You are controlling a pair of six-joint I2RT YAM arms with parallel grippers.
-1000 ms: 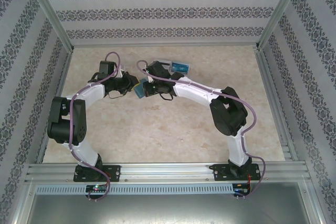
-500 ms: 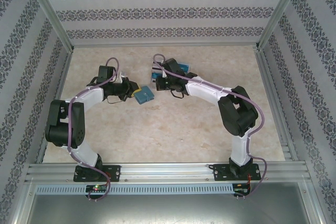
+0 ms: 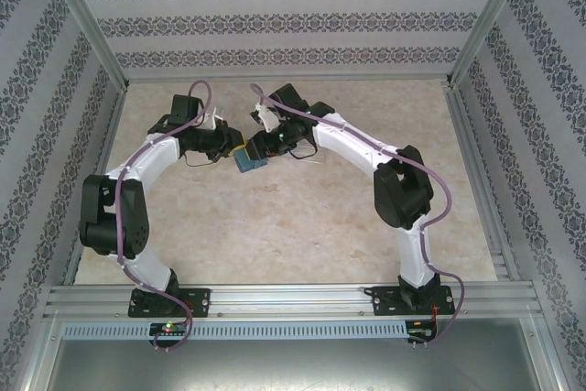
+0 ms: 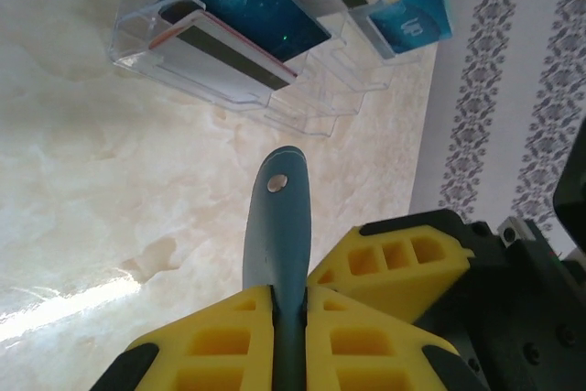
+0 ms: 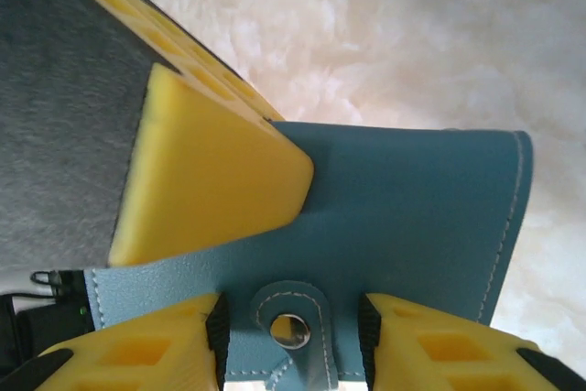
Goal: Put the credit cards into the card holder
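Both arms bend from their bases at the near edge and reach toward the middle of the far part of the surface. The left arm (image 3: pixel 137 167) folds at a low elbow and sweeps right; the right arm (image 3: pixel 352 144) rises to a raised elbow and stretches left. The left gripper (image 3: pixel 234 147) and right gripper (image 3: pixel 259 142) meet tip to tip. The left gripper's yellow fingers (image 4: pixel 229 327) are clamped tight on the edge of the card holder (image 4: pixel 275 226). The right gripper's fingers (image 5: pixel 458 354) stand apart, one on either side of the holder's snap tab, not pinching it.
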